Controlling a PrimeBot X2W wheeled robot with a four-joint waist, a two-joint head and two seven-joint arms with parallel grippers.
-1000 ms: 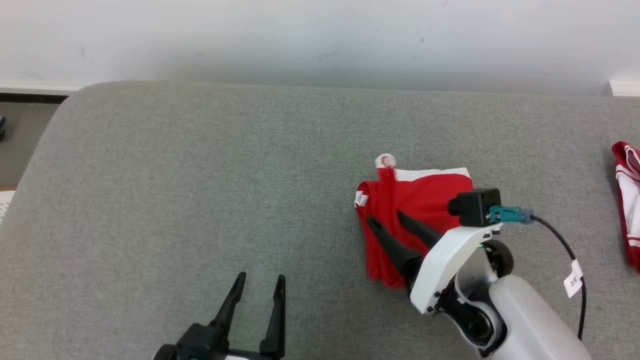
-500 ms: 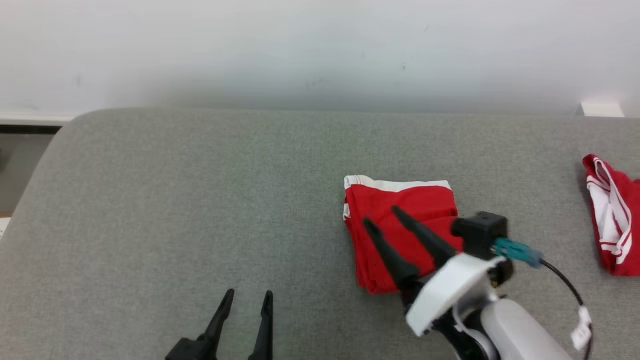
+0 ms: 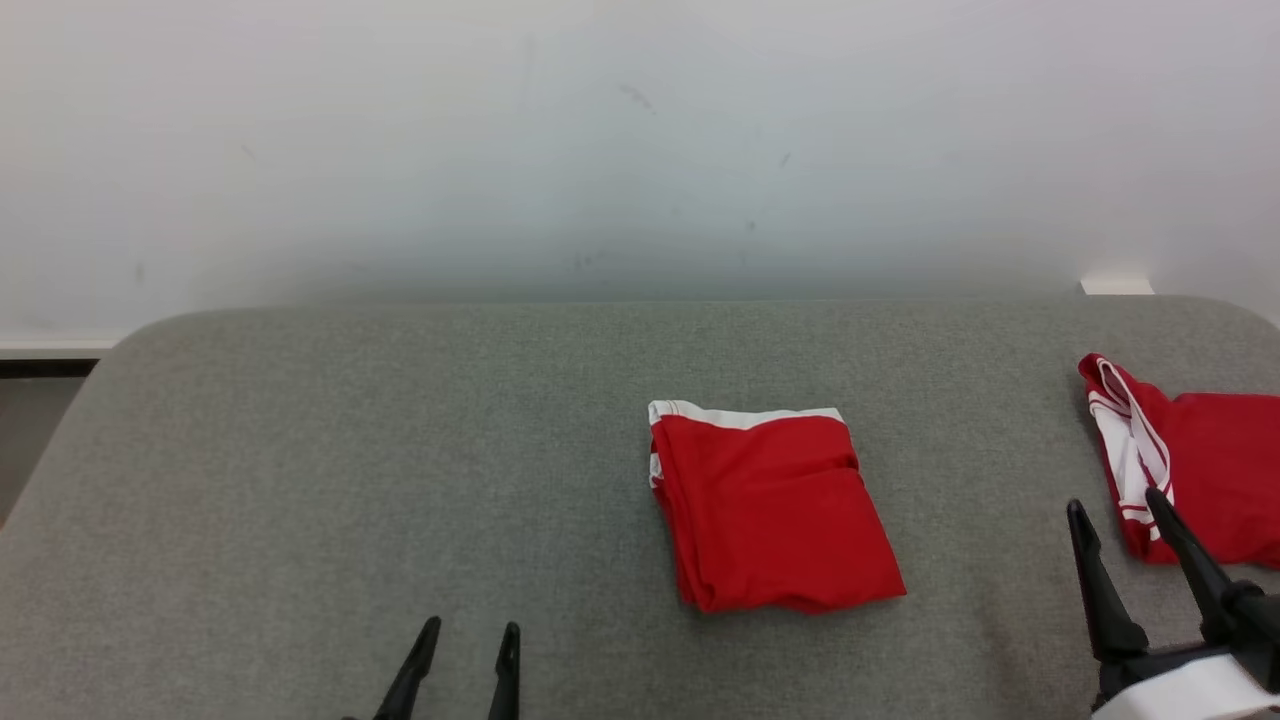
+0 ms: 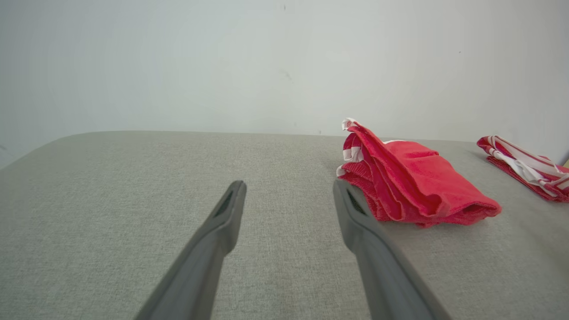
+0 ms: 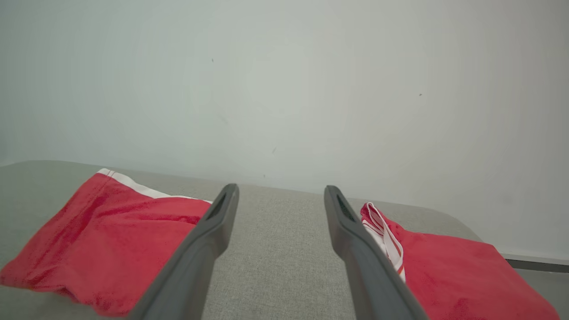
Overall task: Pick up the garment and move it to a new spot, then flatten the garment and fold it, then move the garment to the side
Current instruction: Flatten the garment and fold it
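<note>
Here, the folded red garment [image 3: 775,505] lies near the middle of the tabletop [image 3: 350,450], a little right of centre, and neither end effector touches it. The left end effector [image 3: 471,626] sits at the near edge, left of the garment and well apart from it. Its two dark fingers are spread with nothing between them. The right end effector [image 3: 1114,500] stands at the near right with its fingers parted and empty as well. The garment lies to its left, apart from it. Its right fingertip overlaps the near edge of a second red garment [image 3: 1210,470] in the head view, but I cannot tell whether they touch.

The tabletop is covered in grey woven cloth and has rounded far corners. It stands against a pale wall [image 3: 600,150] with a few small marks. The garment is soft knit fabric folded into a rough rectangle, with a white band along its far edge. Its stacked layers show along the left side, and the top bulges slightly. The second garment, red with white stripes, lies more loosely at the far right.
</note>
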